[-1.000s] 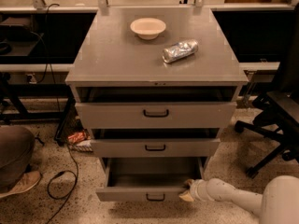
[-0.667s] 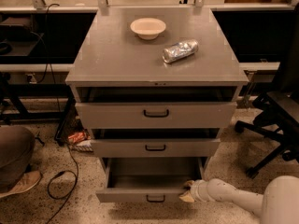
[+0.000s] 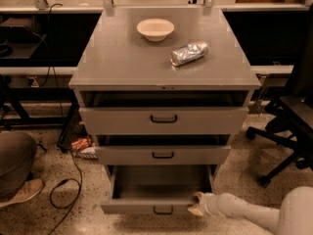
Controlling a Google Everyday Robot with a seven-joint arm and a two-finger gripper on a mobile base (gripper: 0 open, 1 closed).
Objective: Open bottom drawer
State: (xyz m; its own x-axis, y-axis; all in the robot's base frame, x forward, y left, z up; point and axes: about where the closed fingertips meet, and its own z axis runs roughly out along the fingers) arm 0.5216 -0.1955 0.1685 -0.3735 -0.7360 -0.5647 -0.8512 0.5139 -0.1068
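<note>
Camera view, looking down on the front of the grey cabinet (image 3: pixel 122 58). We see the bottom drawer (image 3: pixel 142 207), the lowest of three, at floor level and pulled out well past the two fronts above it. Its shallow, flat grey front carries a small black bar handle (image 3: pixel 163 210), and its open cavity shows a grey floor and walls. The gripper (image 3: pixel 197 208) sits at the right end of that front, touching it, at the tip of a pale arm (image 3: pixel 244 212) that enters from the lower right; we cannot tell whether it is spread or pressed together. The middle drawer (image 3: pixel 195 154) and the top drawer (image 3: pixel 205 120) each show a dark gap above the front. On the cabinet top we note a pale bowl (image 3: pixel 155 28), its inner surface bare. Near it, but apart, a crumpled silver can (image 3: pixel 189 53) lies on its side.
</note>
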